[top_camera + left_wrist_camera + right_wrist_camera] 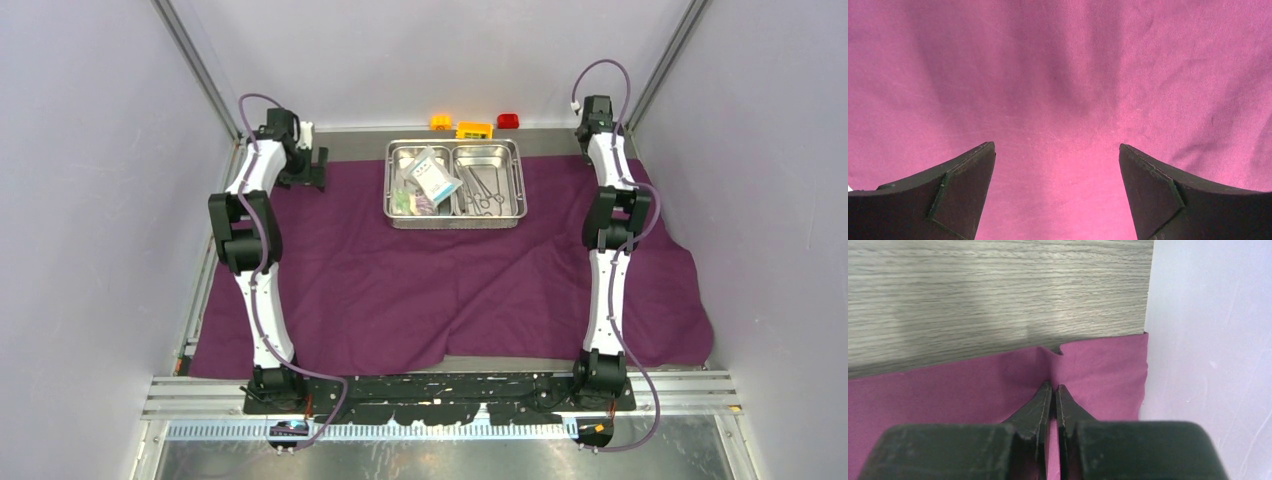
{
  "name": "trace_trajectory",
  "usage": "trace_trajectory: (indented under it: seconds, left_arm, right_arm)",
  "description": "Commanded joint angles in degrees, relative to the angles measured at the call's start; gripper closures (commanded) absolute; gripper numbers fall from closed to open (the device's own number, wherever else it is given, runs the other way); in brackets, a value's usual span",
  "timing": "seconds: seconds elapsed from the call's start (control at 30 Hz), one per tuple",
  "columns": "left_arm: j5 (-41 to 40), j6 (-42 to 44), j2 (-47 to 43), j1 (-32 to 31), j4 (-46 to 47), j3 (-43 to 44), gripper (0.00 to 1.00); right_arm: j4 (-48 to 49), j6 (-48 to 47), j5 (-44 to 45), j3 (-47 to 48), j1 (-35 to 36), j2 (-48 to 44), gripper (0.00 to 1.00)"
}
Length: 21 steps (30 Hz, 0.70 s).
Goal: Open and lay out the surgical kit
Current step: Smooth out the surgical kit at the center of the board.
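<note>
The dark-purple cloth (440, 290) lies spread over the table. The steel tray (455, 222) stands on it at the back middle. Clear packets (432, 178) fill the tray's left compartment, and scissors and clamps (482, 190) lie in its right one. My left gripper (318, 168) is at the cloth's back left corner. In the left wrist view it (1056, 146) is open and empty just above the cloth (1058, 75). My right gripper (588, 148) is at the back right corner. In the right wrist view it (1054, 386) is shut on a pinched fold of cloth (1088, 365) near the cloth's back edge.
Yellow (441, 122), orange (474, 129) and red (508, 121) toy bricks sit behind the tray at the back wall. Grey side walls (1208, 340) close in the table. Bare wood tabletop (998, 290) shows beyond the cloth's back edge.
</note>
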Motion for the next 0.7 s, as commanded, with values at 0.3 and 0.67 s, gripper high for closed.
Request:
trace_trajectory:
  seconds: [0.3,0.67]
  left_arm:
    - [-0.8,0.3,4.5,0.3,-2.5,7.5,0.03]
    - [-6.1,1.4,12.3,0.5,-5.0,15.0,0.03]
  right_arm:
    - [2.4,0.6,2.7,0.9,-2.0,0.0,0.73]
    - [0.0,7.8,-4.7,-3.6,-2.0,-6.7,0.47]
